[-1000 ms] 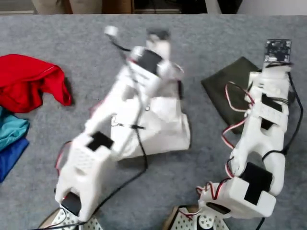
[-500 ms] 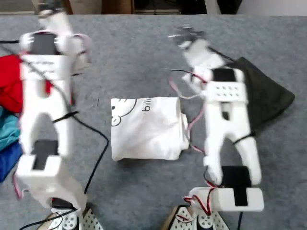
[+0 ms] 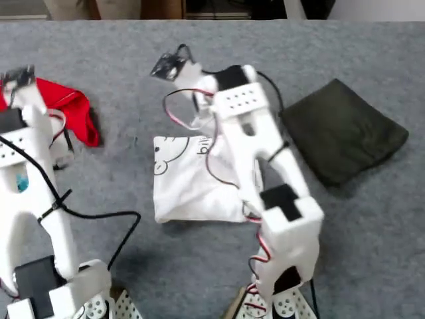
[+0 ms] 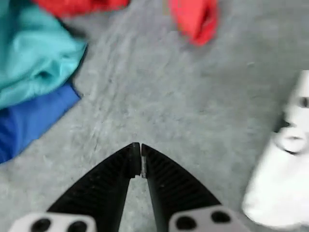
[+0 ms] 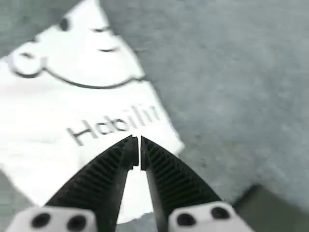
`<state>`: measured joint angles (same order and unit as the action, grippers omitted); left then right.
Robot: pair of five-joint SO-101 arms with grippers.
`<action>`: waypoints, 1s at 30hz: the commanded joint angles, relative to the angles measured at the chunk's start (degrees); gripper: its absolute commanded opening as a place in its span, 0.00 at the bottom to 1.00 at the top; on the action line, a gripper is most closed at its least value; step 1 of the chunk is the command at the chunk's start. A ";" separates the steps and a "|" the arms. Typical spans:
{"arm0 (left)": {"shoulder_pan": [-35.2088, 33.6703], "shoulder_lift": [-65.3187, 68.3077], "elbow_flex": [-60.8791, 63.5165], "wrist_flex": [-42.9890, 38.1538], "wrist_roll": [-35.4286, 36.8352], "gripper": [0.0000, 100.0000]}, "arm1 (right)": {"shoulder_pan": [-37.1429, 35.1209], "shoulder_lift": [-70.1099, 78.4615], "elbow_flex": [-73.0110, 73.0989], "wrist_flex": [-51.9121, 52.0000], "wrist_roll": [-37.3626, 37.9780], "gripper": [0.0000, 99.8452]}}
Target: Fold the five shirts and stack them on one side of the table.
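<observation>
A folded white shirt (image 3: 189, 189) with a printed face lies mid-table, and my right arm (image 3: 249, 143) stretches over its right part. My right gripper (image 5: 135, 145) is shut on nothing, above the white shirt (image 5: 72, 92) near its printed edge. A folded dark green shirt (image 3: 345, 129) lies at the right. A crumpled red shirt (image 3: 73, 109) lies at the far left beside my left arm (image 3: 30, 193). My left gripper (image 4: 140, 153) is shut and empty over bare grey table, with the teal shirt (image 4: 36, 53), blue shirt (image 4: 26, 123) and red shirt (image 4: 195, 19) around it.
The grey table surface (image 3: 345, 252) has free room at the front right and along the back. Cables (image 3: 106, 216) from the left arm trail across the table in front of the white shirt. The table's far edge (image 3: 212, 21) runs along the back.
The left arm left the white shirt and swung to the far left. The right arm moved from the dark shirt to over the white shirt, which now lies flatter.
</observation>
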<state>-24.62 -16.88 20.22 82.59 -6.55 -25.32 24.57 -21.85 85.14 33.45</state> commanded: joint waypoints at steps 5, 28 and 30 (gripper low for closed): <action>-1.32 -3.21 27.52 -28.57 -0.44 0.02 | -2.86 7.52 -7.60 4.22 0.18 0.03; -1.41 -5.58 39.30 -43.34 -0.26 0.02 | 2.07 1.45 7.78 13.98 0.62 0.00; -1.32 -5.58 39.30 -43.34 -0.26 0.02 | 2.77 -2.33 13.14 12.22 0.62 0.00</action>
<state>-25.49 -20.84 59.78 40.13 -6.64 -24.62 29.85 -14.20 99.47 33.54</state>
